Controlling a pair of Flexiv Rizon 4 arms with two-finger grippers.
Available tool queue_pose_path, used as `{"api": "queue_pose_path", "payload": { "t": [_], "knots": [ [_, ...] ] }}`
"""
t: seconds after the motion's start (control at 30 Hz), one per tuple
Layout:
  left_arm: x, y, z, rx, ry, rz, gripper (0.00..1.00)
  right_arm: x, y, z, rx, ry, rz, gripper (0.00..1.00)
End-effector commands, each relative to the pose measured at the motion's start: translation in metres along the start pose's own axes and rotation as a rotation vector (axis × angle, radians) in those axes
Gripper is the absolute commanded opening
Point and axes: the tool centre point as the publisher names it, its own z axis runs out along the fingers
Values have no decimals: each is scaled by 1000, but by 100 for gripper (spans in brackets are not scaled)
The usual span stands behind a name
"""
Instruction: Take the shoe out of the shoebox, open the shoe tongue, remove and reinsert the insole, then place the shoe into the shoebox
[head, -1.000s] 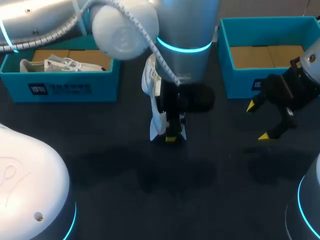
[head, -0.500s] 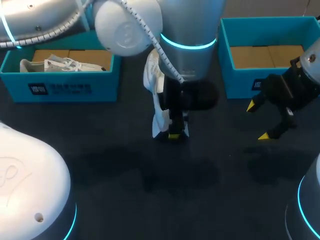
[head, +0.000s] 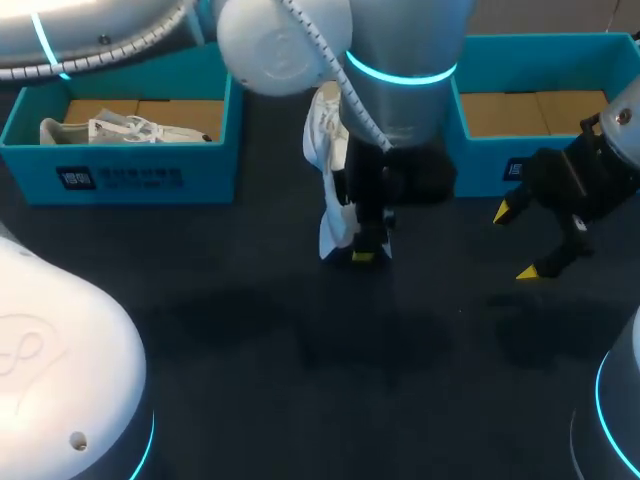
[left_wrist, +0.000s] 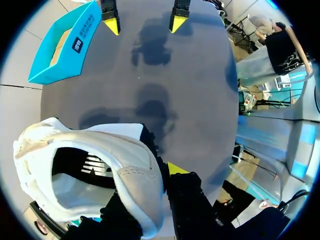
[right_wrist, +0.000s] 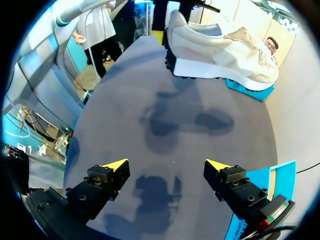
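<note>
Shoe (head: 325, 150) is lifted out, over the middle of the table (head: 230, 330), left gripper (head: 362, 255) clamped on its heel. Right gripper (head: 517, 242) wide, empty. Next, likely: steady it, open tongue.

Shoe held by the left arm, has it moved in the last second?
Yes. The shoe, in the left gripper, has shifted toward the right shoebox, away from the left shoebox.

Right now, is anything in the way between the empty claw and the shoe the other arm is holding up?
No, nothing visible. In the right wrist view, only bare dark table lies between the open right gripper and the white shoe, which is held ahead of it, above the table.
</note>
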Motion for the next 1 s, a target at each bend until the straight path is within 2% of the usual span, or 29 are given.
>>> {"api": "queue_pose_path", "payload": {
  "t": [0.03,0.3,0.47,0.87,1.0],
  "knots": [
    [-21,9,-2,-2,56,18,0,1,0,1,3,-1,1,100],
    [-60,47,-21,13,28,50,0,1,0,1,3,-1,1,100],
    [-86,73,-29,4,54,66,0,1,0,1,3,-1,1,100],
    [-141,155,-29,-7,43,124,0,1,0,1,3,-1,1,100],
    [-161,184,-30,13,69,112,0,1,0,1,3,-1,1,100]
  ]
}}
